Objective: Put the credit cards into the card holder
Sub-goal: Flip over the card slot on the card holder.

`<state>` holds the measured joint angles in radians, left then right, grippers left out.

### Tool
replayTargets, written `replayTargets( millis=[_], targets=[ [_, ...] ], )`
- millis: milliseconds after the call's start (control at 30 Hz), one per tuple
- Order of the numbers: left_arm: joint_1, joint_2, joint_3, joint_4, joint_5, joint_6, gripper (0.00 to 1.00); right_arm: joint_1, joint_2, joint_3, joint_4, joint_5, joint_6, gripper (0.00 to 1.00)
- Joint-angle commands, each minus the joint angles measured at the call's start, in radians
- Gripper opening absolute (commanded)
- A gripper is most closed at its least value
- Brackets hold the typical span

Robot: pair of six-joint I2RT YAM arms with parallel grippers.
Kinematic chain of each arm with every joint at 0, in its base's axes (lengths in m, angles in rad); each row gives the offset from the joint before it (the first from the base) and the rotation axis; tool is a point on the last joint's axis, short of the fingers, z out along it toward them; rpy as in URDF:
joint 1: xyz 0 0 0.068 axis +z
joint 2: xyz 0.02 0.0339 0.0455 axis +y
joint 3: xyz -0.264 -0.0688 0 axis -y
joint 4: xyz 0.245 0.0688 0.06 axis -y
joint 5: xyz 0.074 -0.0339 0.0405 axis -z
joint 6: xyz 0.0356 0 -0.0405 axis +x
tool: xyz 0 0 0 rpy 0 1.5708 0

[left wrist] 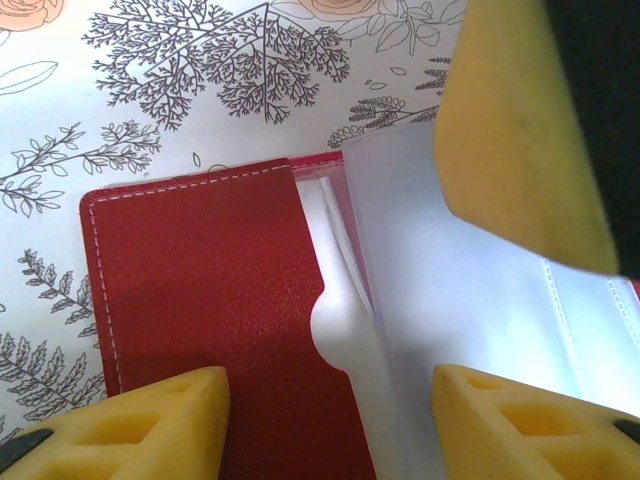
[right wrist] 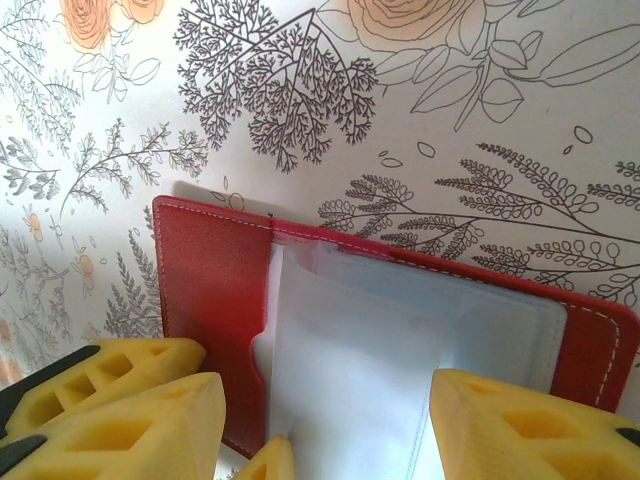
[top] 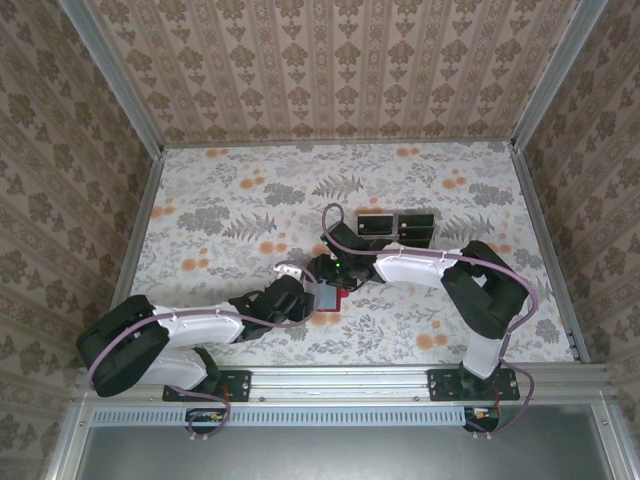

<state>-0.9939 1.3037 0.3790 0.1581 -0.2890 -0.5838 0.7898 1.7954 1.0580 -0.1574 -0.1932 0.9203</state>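
Note:
The red card holder (top: 328, 298) lies open on the table between both grippers. In the left wrist view its red leather flap (left wrist: 200, 300) sits on the left and its clear plastic sleeves (left wrist: 470, 320) on the right. My left gripper (left wrist: 330, 420) is open and straddles the wallet, one finger over the flap and one over the sleeves. My right gripper (right wrist: 325, 430) is open too, low over the sleeves (right wrist: 400, 350). A tray with dark compartments stands on the table behind the wallet.
The floral tablecloth (top: 240, 200) covers the table, with open room at left and back. Patterned walls and metal rails (top: 545, 250) close it in. Both arms (top: 200, 325) (top: 440, 268) crowd the centre front.

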Motion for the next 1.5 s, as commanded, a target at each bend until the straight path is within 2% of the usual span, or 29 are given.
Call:
replayTargets(
  millis=[0, 367, 1033, 1467],
  targets=[
    [-0.005, 0.011, -0.014, -0.003, -0.015, -0.025, 0.56, -0.003, 0.029, 0.005, 0.012, -0.012, 0.009, 0.57],
    [-0.005, 0.017, -0.014, 0.002, -0.015, -0.025, 0.55, -0.004, 0.058, 0.013, 0.019, -0.022, 0.009, 0.58],
    [-0.006, 0.019, -0.018, 0.008, -0.016, -0.027, 0.53, -0.012, -0.035, -0.06, 0.02, 0.001, 0.002, 0.58],
    [-0.006, 0.017, -0.021, 0.009, -0.015, -0.029, 0.52, -0.012, 0.027, -0.022, 0.05, -0.048, -0.005, 0.57]
  ],
)
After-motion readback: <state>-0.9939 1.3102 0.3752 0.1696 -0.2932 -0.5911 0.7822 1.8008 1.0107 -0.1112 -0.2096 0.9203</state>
